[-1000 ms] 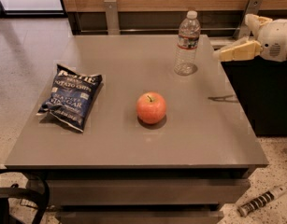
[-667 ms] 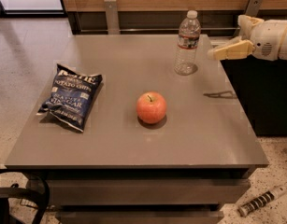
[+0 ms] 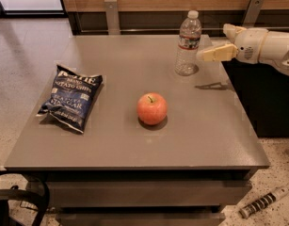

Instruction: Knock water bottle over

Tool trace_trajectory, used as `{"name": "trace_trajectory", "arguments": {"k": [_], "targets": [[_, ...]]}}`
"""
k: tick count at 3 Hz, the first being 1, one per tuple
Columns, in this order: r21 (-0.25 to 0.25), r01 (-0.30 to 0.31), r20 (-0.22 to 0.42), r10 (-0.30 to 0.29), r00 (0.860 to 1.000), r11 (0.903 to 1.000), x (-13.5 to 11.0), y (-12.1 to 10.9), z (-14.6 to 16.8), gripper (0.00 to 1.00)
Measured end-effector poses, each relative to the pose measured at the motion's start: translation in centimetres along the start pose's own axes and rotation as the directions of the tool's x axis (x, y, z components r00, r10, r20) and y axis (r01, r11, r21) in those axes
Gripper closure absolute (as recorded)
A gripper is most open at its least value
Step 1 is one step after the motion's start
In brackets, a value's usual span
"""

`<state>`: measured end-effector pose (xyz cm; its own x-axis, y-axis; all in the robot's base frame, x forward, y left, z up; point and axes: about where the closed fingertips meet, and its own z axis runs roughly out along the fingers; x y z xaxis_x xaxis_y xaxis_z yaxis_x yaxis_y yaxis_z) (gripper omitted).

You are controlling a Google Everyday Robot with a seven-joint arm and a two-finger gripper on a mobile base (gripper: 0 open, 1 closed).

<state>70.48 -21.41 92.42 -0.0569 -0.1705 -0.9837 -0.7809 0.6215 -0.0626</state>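
The water bottle (image 3: 188, 44) stands upright near the back right of the grey table (image 3: 111, 145). It is clear and ribbed, with a white cap and a thin red-and-white label band. My gripper (image 3: 214, 54) reaches in from the right at about the bottle's mid height. Its cream tip is just to the right of the bottle, very close to it; I cannot tell whether it touches. The white arm (image 3: 271, 46) extends off the right edge of the view.
A red apple (image 3: 152, 108) sits mid-table and a blue chip bag (image 3: 72, 97) lies at the left. A wood-panelled wall with metal brackets (image 3: 112, 15) runs behind. A striped rod (image 3: 264, 202) lies on the floor at the lower right.
My gripper has moved left, closing the gap to the water bottle. The bottle, apple and chip bag have not moved.
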Motion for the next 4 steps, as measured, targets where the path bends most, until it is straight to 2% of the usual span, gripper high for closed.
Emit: {"name": "trace_trajectory", "arguments": {"k": [2, 3, 4], "targets": [[-0.038, -0.030, 0.036, 0.031, 0.999, 0.9988, 1.3, 0.1, 4.0, 0.00], [-0.057, -0.007, 0.049, 0.009, 0.999, 0.9983, 1.2, 0.5, 5.4, 0.17], [-0.063, -0.004, 0.050, 0.007, 0.999, 0.9980, 1.2, 0.7, 5.8, 0.40]]}}
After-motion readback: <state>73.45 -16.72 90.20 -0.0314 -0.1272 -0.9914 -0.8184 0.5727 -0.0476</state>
